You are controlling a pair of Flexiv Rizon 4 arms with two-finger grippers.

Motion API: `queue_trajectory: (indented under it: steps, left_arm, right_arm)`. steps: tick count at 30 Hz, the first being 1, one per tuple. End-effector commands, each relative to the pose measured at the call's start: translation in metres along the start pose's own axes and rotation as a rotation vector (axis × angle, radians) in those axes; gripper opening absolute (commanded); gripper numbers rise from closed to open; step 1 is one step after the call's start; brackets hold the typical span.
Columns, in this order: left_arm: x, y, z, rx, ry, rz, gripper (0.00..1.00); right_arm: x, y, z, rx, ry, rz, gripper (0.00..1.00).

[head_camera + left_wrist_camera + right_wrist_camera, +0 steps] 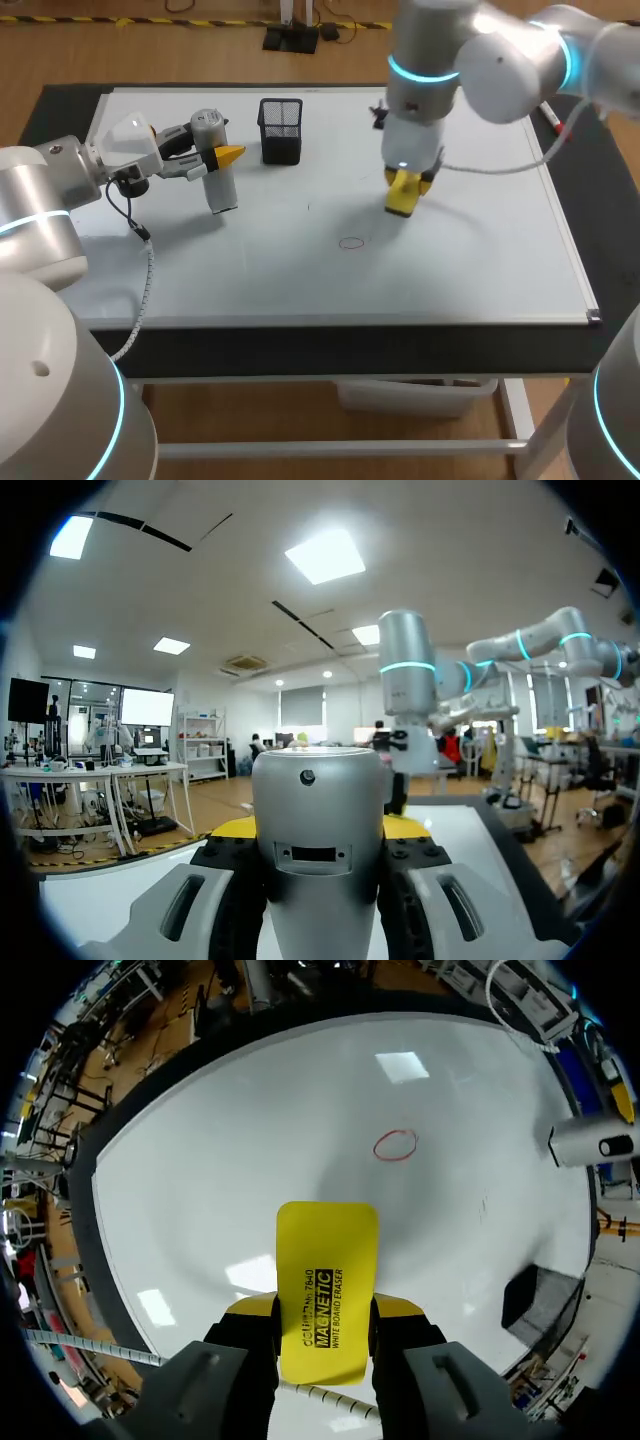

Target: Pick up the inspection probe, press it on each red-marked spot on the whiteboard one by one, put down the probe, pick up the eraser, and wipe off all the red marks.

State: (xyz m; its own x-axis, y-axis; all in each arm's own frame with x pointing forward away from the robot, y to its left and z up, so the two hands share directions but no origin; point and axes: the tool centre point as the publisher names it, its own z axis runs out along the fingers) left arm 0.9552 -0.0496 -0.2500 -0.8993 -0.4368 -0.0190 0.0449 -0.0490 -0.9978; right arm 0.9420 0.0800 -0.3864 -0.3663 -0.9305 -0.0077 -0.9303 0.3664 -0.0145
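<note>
The right gripper (pixel 325 1310) clamps the yellow eraser (pixel 327 1260), its long axis pointing out toward the red mark (pixel 394 1145) — apart, ahead on the whiteboard (pixel 250 1160). Farther from that mark, the left gripper (pixel 214 158) grips the probe (pixel 221 190) — upright above the board.

The black mesh holder (pixel 281 130) stands on the whiteboard (pixel 480 260). Left of the holder, the left hand (pixel 216 157) grips the upright probe (pixel 222 188). Right of the holder, the right hand (pixel 410 180) clasps the yellow eraser (pixel 402 197). A red mark (pixel 351 242) lies nearer than the holder, to its right.
</note>
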Motion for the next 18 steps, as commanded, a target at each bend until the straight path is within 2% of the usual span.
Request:
queue_trajectory:
  steps: [1,11,18]
  left_arm:
    - [0.000,0.000,0.000,0.002,0.001,0.001,0.00]
    - [0.000,0.000,0.000,0.002,0.001,0.001,0.00]
    - [0.000,0.000,0.000,0.002,0.001,0.001,0.00]
  right_arm:
    - [-0.024,0.025,0.005,0.029,0.031,-0.039,0.00]
    - [-0.065,0.068,0.016,0.012,0.019,-0.159,0.00]
    - [-0.084,0.089,0.026,-0.010,0.012,-0.224,0.00]
